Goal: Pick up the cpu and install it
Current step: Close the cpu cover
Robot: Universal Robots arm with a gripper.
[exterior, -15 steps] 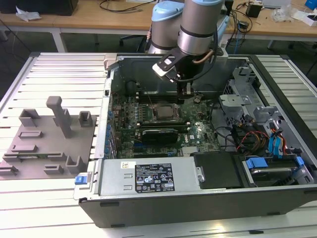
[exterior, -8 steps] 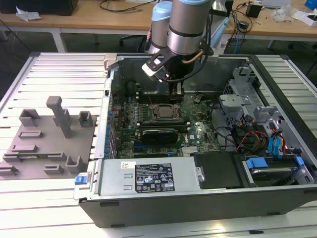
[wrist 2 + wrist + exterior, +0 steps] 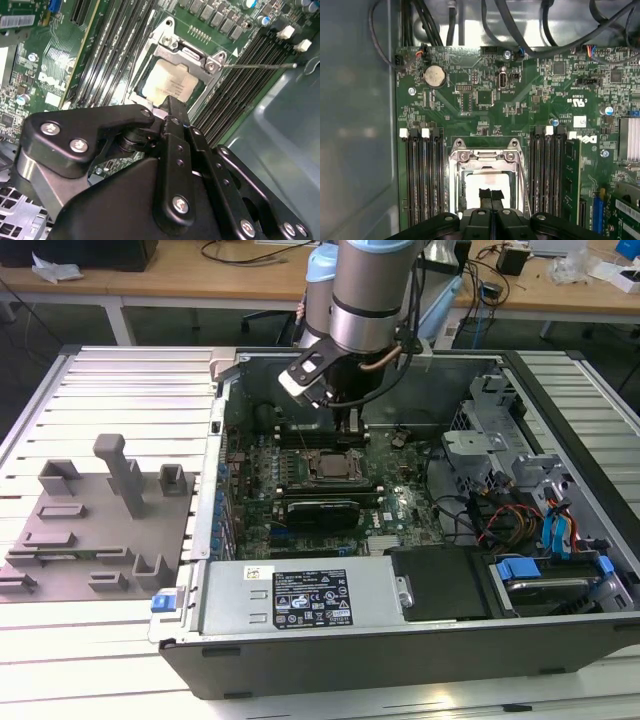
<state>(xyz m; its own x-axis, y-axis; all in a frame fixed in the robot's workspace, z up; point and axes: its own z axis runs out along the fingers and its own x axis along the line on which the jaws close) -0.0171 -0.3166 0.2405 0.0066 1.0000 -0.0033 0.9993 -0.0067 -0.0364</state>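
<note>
Hovering inside the open dark computer case on the slotted bench, the black gripper has its fingers pressed together with nothing between them. Its tips are over the small square cpu with a pale silvery top. The cpu lies flat in the metal-framed socket of the green motherboard.
</note>
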